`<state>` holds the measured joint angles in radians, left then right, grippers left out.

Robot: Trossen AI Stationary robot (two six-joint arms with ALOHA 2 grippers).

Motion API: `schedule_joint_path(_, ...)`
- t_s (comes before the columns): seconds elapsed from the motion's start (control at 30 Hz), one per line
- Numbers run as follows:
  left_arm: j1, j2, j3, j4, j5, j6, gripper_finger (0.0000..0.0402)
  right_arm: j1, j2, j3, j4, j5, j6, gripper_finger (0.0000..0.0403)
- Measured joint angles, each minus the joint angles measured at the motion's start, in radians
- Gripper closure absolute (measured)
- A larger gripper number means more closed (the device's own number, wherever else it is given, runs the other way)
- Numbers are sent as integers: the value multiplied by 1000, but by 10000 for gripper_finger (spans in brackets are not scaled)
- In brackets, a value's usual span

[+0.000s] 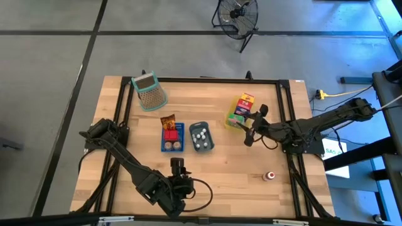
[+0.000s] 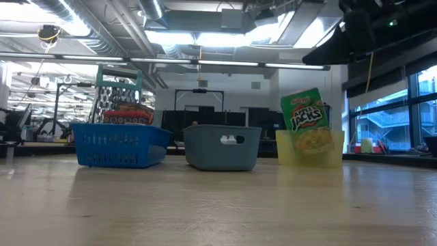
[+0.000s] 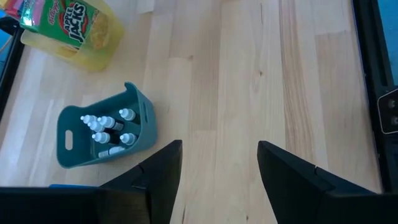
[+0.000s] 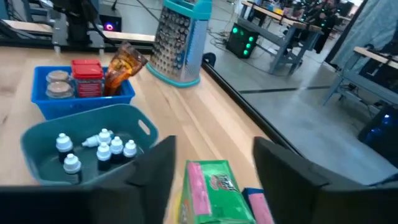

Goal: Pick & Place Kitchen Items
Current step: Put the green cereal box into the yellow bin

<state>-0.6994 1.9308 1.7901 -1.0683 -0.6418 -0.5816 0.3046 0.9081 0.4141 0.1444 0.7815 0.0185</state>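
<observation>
Right gripper [image 4: 214,158] hangs over my green carton [image 4: 210,188] in the yellow tray [image 1: 233,121], fingers apart, nothing held; left gripper [image 3: 219,165] is open and empty above bare counter [image 1: 220,160]; white pieces [image 1: 200,135] sit in the grey-blue tray [image 1: 210,145], small jar [image 1: 270,176] apart

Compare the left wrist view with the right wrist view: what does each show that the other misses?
Only the left wrist view: the left gripper, open over bare table.

Only the right wrist view: the blue tray with red tin and brown packet, the box grater, and the right gripper, open above the cartons.

Both: the grey-blue tray of small white bottles, and the green carton.
</observation>
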Motion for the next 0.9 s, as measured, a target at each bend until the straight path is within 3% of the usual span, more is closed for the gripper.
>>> schedule_joint_path(0.23,0,0,0,1,0,-10,198,-10,0,0,-7,2,3,365)
schedule_joint_path(0.3,0,0,0,0,0,-11,200,-10,0,0,-7,-6,-12,392)
schedule_joint_path(0.9,-2,0,0,3,-11,-44,203,-114,0,0,-158,-157,145,402)
